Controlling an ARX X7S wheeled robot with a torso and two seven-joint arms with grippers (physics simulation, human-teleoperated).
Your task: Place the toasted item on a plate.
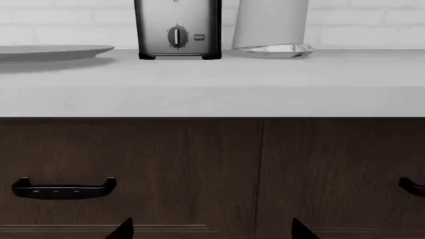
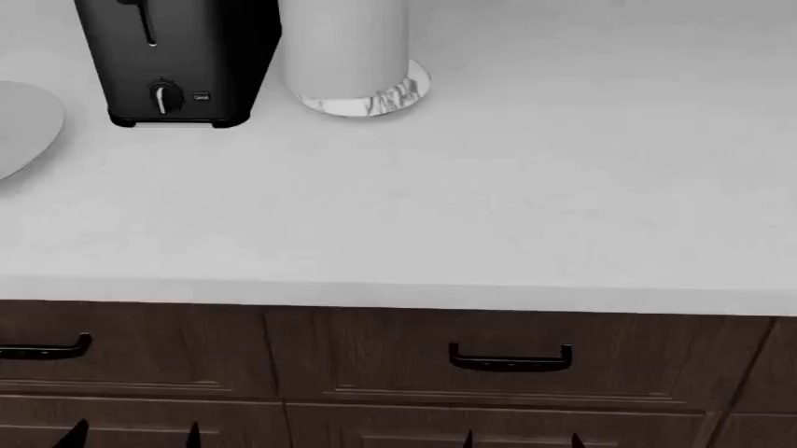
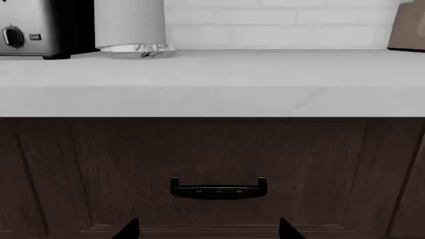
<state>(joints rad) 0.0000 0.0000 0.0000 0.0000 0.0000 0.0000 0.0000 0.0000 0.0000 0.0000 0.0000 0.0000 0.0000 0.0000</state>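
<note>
Both arms hang low in front of the dark cabinet front [image 2: 373, 355], below the white countertop [image 2: 498, 215]. The left gripper [image 1: 212, 230] and right gripper [image 3: 209, 229] each have their 2 fingertips spread wide with nothing between them.

The toaster [image 1: 178, 30] stands up and ahead of the left gripper. A white cylinder [image 2: 346, 47] on a marble base is close at the toaster's side, nearer the right gripper. The grey plate [image 1: 53, 52] lies on the toaster's other side, a little apart from it.

The toasted item is not in sight. It is probably in the toaster's slots, which are cropped out.

Rising from here, either gripper could catch the counter's edge. A reach for the slots could knock over the cylinder or shove the toaster.

A small label [image 1: 198, 37] beside the toaster's dial [image 1: 176, 37] is too small to read.
</note>
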